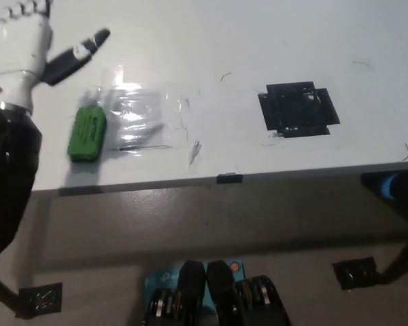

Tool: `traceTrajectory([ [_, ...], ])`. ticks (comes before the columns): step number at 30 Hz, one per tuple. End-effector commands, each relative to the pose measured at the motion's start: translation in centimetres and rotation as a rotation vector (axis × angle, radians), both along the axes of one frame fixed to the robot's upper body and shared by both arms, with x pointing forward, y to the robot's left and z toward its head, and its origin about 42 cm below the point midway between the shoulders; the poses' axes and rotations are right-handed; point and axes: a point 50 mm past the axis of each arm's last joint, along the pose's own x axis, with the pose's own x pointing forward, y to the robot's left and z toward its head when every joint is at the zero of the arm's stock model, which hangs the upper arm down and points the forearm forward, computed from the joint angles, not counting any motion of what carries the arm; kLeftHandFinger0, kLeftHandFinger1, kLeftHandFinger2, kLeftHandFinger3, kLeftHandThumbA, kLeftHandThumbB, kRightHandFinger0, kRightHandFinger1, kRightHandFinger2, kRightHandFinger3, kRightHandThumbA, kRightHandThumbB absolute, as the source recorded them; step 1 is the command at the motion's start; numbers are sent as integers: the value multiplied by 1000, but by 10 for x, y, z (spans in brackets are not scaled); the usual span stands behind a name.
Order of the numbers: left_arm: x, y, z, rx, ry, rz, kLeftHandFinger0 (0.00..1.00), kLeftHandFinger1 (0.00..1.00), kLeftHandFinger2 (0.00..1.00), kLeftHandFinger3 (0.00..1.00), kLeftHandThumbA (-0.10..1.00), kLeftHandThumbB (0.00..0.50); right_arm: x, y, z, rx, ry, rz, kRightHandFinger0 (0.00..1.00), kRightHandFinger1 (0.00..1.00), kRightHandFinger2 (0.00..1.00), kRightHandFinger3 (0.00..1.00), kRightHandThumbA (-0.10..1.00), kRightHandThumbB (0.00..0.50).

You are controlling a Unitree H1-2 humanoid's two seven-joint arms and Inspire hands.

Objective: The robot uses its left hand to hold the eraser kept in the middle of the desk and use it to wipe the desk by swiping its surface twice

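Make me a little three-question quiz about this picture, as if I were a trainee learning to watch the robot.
1. True or false: the left hand is holding the eraser.
2. Which lies nearest the eraser? A) the black tape patch B) the clear plastic sheet C) the small black tab at the desk edge
3. Fill in: the eraser is coloured ____.

Key
1. False: the hand is raised at the upper left, apart from the eraser, fingers spread and holding nothing.
2. B: the sheet lies right beside it.
3. Green.
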Motion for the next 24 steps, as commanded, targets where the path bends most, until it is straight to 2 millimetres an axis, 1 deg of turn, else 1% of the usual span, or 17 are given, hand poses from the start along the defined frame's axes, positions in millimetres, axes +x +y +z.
traceTrajectory([
  [1, -23, 6, 22, -36, -98, -47, 1000, 1000, 1000, 1000, 1000, 500, 3, -5, 13, -38, -35, 26, 1000, 1000, 1000, 1000, 1000, 224],
  [3, -36, 5, 14, -83, -99, -70, 1000, 1000, 1000, 1000, 1000, 500, 3, -6, 14, -24, -30, 27, 1000, 1000, 1000, 1000, 1000, 246],
  [4, -53, 6, -1, -126, -96, -85, 1000, 1000, 1000, 1000, 1000, 500, 3, -6, 15, -31, -28, 25, 1000, 1000, 1000, 1000, 1000, 244],
  [5, -61, 6, -7, -141, -91, -99, 1000, 1000, 1000, 1000, 1000, 500, 3, -6, 14, -34, -26, 25, 1000, 1000, 1000, 1000, 1000, 244],
  [6, -82, 4, -32, -227, -71, -141, 1000, 1000, 1000, 1000, 1000, 500, 2, -9, 14, -42, -27, 18, 1000, 1000, 1000, 1000, 1000, 239],
  [7, -91, 2, -39, -248, -58, -155, 1000, 1000, 1000, 1000, 1000, 500, 2, -9, 13, -43, -27, 20, 1000, 1000, 1000, 1000, 1000, 231],
  [9, -119, -7, -64, -313, -32, -186, 1000, 1000, 1000, 1000, 1000, 500, 3, -11, 15, -40, -25, 15, 1000, 1000, 1000, 1000, 1000, 228],
  [12, -149, -23, -104, -356, 27, -237, 1000, 1000, 1000, 1000, 1000, 473, 2, -11, 15, -36, -27, 14, 1000, 1000, 1000, 1000, 1000, 229],
  [13, -153, -25, -109, -360, 35, -240, 1000, 1000, 1000, 1000, 1000, 472, 3, -11, 14, -32, -24, 15, 1000, 1000, 1000, 1000, 1000, 231],
  [15, -169, -32, -134, -373, 97, -276, 1000, 1000, 1000, 1000, 1000, 462, 3, -11, 15, -42, -15, 14, 1000, 1000, 1000, 1000, 1000, 221],
  [16, -178, -38, -149, -393, 136, -296, 1000, 1000, 1000, 1000, 1000, 462, 3, -10, 15, -41, -14, 15, 1000, 1000, 1000, 1000, 1000, 220],
  [17, -185, -42, -163, -394, 167, -306, 1000, 1000, 1000, 1000, 1000, 460, 3, -10, 15, -37, -14, 17, 1000, 1000, 1000, 1000, 1000, 205],
  [18, -198, -49, -185, -412, 225, -323, 1000, 1000, 1000, 1000, 1000, 433, 3, -9, 14, -34, -13, 21, 1000, 1000, 1000, 1000, 1000, 203],
  [19, -203, -52, -199, -409, 244, -322, 1000, 1000, 1000, 1000, 1000, 441, 3, -9, 14, -29, -13, 19, 1000, 1000, 1000, 1000, 1000, 196],
  [21, -206, -54, -208, -412, 260, -320, 1000, 1000, 1000, 1000, 1000, 459, 5, -10, 14, -30, -11, 12, 1000, 1000, 1000, 1000, 1000, 195],
  [23, -209, -57, -219, -442, 288, -316, 1000, 1000, 1000, 1000, 1000, 454, 7, -10, 16, -34, -11, 15, 1000, 1000, 1000, 1000, 1000, 196],
  [24, -211, -60, -233, -493, 292, -316, 1000, 1000, 1000, 1000, 1000, 436, 8, -11, 15, -38, -10, 20, 1000, 1000, 1000, 1000, 1000, 214],
])
